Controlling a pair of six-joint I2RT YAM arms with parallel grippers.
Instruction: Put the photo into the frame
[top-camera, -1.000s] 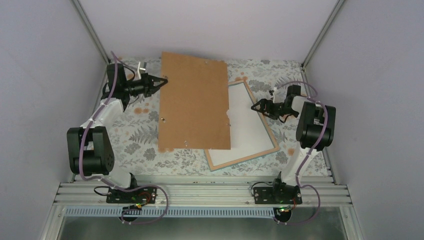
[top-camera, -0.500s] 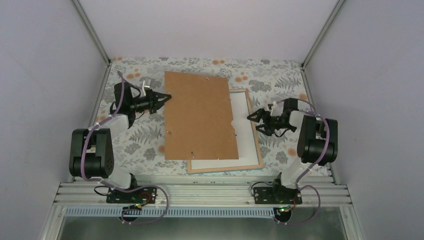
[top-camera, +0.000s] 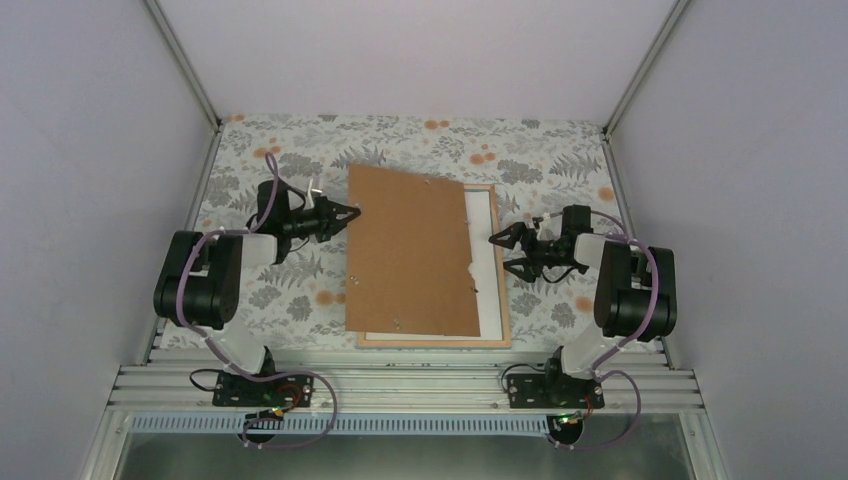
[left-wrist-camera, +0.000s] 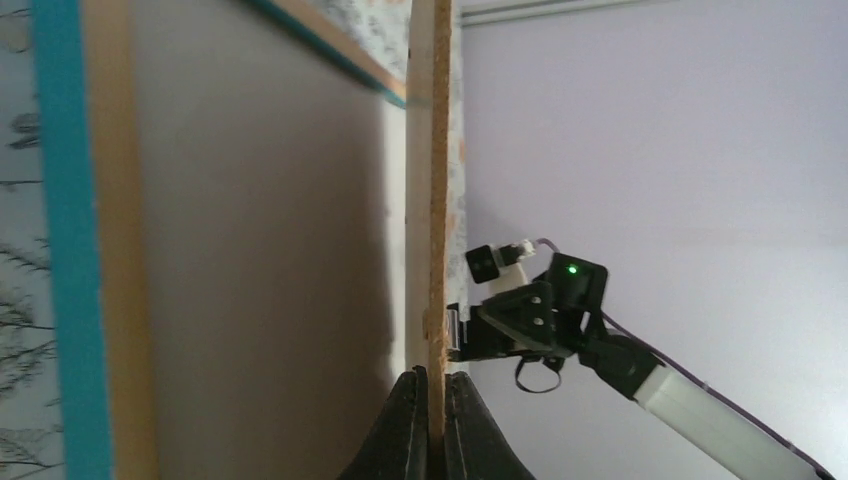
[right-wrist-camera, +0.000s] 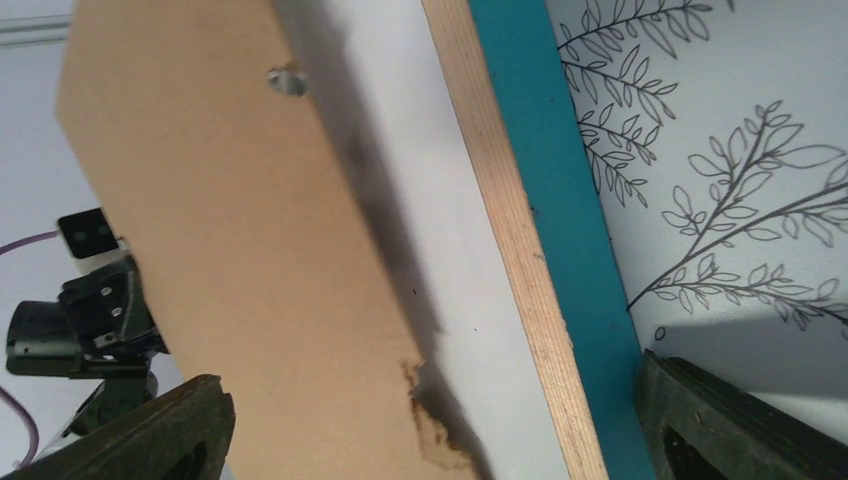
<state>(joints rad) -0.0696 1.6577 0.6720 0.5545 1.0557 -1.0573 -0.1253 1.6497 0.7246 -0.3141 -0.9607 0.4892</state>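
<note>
The frame (top-camera: 504, 300) lies flat on the table, light wood edge up, with its turquoise rim (right-wrist-camera: 540, 200) against the cloth. A white surface (right-wrist-camera: 440, 250) fills its inside; the photo is hidden. A brown backing board (top-camera: 410, 250) hovers tilted over the frame's left part. My left gripper (top-camera: 352, 212) is shut on the board's left edge (left-wrist-camera: 432, 200), the thin board clamped between both fingers. At the frame's right side my right gripper (top-camera: 498, 251) stands open, its jaws wide apart on either side of the board's chipped edge (right-wrist-camera: 440, 420) and the frame's rim, holding nothing.
A floral cloth (top-camera: 290, 290) covers the table. Grey walls close in on the left, back and right. An aluminium rail (top-camera: 400, 385) with both arm bases runs along the near edge.
My left gripper has carried the board nearer and to the right, lowering it over the frame. The frame has swung square to the table edge. My right gripper has moved nearer, still open.
</note>
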